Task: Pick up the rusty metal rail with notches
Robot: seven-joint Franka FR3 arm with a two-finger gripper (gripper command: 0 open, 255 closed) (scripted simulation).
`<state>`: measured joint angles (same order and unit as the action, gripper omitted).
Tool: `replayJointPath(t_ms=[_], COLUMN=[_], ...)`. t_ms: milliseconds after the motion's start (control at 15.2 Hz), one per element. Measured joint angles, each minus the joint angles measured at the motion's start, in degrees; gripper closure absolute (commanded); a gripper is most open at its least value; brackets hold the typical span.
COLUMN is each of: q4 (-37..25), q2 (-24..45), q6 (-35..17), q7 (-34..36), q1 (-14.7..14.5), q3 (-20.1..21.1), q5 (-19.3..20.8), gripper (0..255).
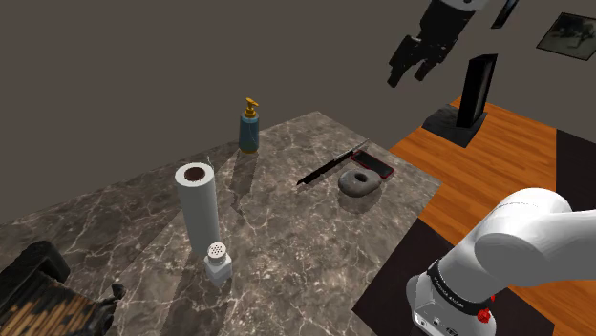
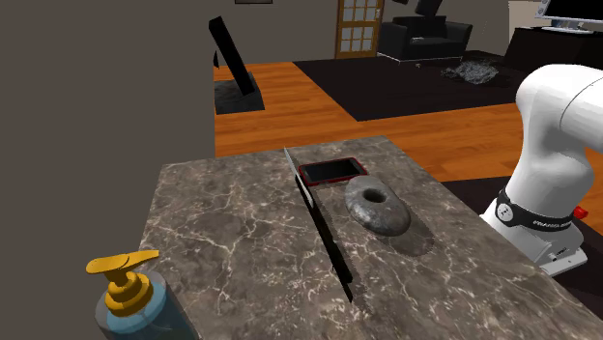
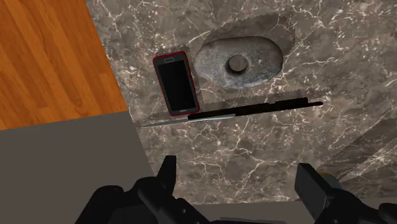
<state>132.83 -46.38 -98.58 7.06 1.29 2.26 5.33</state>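
in the shoulder view the white arm (image 1: 506, 250) rises from its stand at the lower right, beside a dark marble-patterned table (image 1: 115, 220). nearest on the tabletop is a small white shaker (image 1: 218, 261) with a perforated cap. just behind it a white paper roll (image 1: 197, 202) stands upright. farther along lies a grey oval stone (image 1: 359, 182) with a hollow in its middle. just beyond the stone, toward the table's far corner, a phone (image 1: 374, 165) in a red case lies flat. the rail (image 1: 329, 166), a long, thin, dark strip, lies flat on the marble on the shoulder view's left of both. it is close to the stone without touching it, and one end runs right by the phone's short edge; whether those two touch i cannot tell. a blue soap bottle (image 1: 249, 129) with a yellow pump stands upright, well apart from these, near the table's far edge. the black gripper (image 1: 407, 74) hangs high in the air above the far corner. in the wrist view its fingers (image 3: 167, 175) stand wide apart with nothing between them, and the rail, phone and stone lie on the marble ahead. beyond the table a black slab (image 1: 476, 91) stands on a dark base on the orange wood floor (image 1: 497, 162).
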Motion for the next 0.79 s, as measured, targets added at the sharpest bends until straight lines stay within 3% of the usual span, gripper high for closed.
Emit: replayJointPath(t_ms=[198, 792], q4=[1.24, 6.95], q2=[1.04, 11.50], q6=[-1.23, -10.61], q7=[3.62, 30.87], q1=[1.03, 7.38], q3=[1.00, 8.40], q5=[-0.88, -8.16], gripper=[0, 0])
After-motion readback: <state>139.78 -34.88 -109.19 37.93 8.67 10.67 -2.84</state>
